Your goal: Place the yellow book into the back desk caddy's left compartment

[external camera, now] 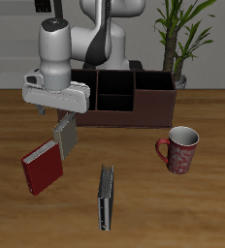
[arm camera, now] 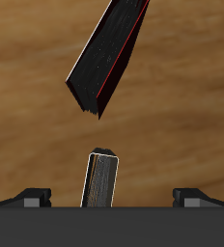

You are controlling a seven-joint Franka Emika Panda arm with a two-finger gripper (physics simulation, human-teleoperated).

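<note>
Robot jaws are open above the thin, stiff, likely light yellow book (external camera: 65, 136) standing on the bench (external camera: 182, 208).

The arm (external camera: 97, 34) is built from rounded white and pale grey segments with dark joints, seen at the upper centre of the exterior frame. A black cap tops the wrist cylinder. The gripper (external camera: 58, 113) has a white, boxy body.
</note>
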